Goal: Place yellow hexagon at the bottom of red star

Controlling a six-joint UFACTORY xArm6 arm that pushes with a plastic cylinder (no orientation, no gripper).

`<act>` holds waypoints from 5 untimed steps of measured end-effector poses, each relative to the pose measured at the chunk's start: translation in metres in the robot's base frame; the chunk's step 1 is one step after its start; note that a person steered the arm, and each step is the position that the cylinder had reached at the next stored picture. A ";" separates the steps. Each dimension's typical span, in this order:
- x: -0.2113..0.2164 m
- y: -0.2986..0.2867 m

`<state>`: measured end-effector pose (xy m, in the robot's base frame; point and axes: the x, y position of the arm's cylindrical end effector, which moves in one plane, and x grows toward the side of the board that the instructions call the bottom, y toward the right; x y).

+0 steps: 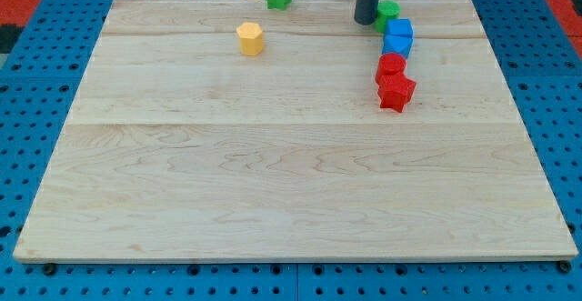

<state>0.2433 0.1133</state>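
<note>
Eyeing yellow hexagon (250, 38) at board's 11 o'clock, well apart from red star (396, 91) at 2. No claw on this rig, just my tip (366, 19) at 1 o'clock, touching neither. Hexagon prob light, rigid, slides easy; push its 10 o'clock face.

tip (366, 20) beside green block (388, 10); yellow hexagon (250, 38) well left of red star (396, 92)

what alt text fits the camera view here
A yellow hexagon sits alone at the wooden board's upper left, far from the red star at upper right. My tip rests beside a green block above it.
</note>
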 end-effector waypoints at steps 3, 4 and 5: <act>-0.001 -0.072; -0.014 -0.149; 0.017 -0.179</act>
<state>0.2603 -0.0655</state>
